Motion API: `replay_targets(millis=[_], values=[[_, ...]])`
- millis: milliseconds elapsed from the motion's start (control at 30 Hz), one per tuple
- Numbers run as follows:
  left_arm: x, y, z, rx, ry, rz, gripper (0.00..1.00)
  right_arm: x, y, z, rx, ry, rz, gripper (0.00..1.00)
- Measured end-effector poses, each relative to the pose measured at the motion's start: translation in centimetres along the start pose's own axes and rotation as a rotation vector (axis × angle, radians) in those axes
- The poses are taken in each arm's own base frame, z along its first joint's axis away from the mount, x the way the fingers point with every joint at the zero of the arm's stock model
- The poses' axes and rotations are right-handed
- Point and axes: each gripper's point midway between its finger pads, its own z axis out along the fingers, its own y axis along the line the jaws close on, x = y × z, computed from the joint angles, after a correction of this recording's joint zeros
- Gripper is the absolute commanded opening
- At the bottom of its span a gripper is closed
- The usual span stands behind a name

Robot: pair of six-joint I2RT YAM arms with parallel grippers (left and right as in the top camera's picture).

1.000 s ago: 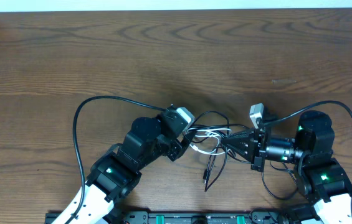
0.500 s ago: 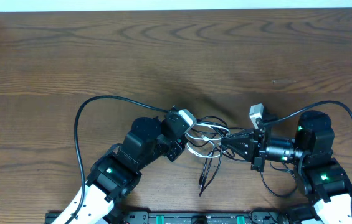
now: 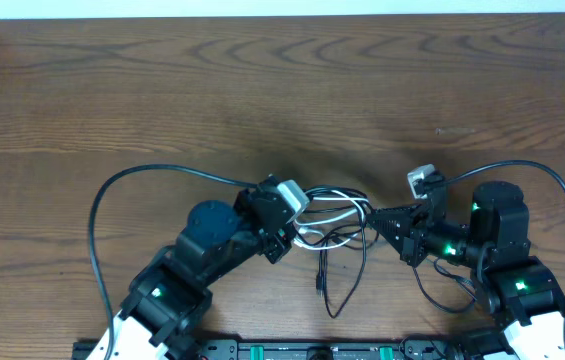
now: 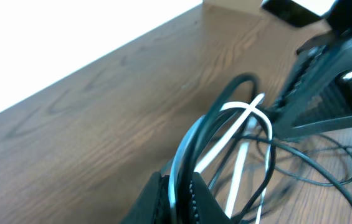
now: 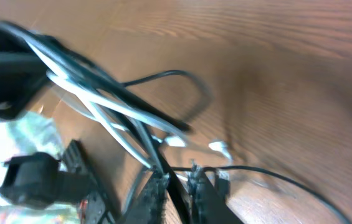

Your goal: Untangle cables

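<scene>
The cables [image 3: 334, 212], black with one white, are shown bunched between the two arms, close to the middle of the worktop's [image 3: 262, 80] near edge. A black-and-white bundle is pinched by the left pincer [image 4: 179, 190]; a black strand lies loose at the tips of the opening right pincer [image 5: 176, 183]. It is judged that the pincers are best drawn apart slowly, so that loops are slackened rather than tightened. No brand, label or writing can be read.

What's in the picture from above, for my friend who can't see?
The left arm pinches a tangle of black and white cables in its jaws while the right arm opens its own, at a brown wooden table. A black loop trails toward the robot.
</scene>
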Motion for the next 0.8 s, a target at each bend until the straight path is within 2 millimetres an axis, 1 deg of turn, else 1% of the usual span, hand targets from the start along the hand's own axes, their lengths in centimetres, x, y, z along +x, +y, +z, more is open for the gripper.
replay_targets(millis=[133, 200, 300, 433, 567, 800], values=[[-0.8, -0.2, -0.7, 0.002, -0.031, 0.008, 0.07, 0.0, -0.8, 0.0, 0.045, -0.003, 0.011, 0.25], [-0.9, -0.2, -0.8, 0.001, -0.037, 0.009, 0.07, 0.3, -1.3, 0.0, 0.070, 0.004, 0.026, 0.29], [-1.0, -0.2, -0.9, 0.000, -0.040, 0.010, 0.07, 0.7, -1.9, -0.1, 0.108, 0.015, 0.050, 0.40], [-1.0, -0.2, -0.9, 0.001, -0.041, 0.010, 0.08, 0.8, -2.3, -0.1, 0.127, 0.014, 0.051, 0.45], [-1.0, -0.2, -0.9, 0.001, -0.041, 0.011, 0.07, 0.4, -2.1, -0.1, 0.120, 0.001, 0.042, 0.53], [-1.4, -0.2, -0.9, -0.001, -0.055, 0.009, 0.07, -0.3, -1.0, 0.0, 0.059, -0.016, 0.011, 0.52]])
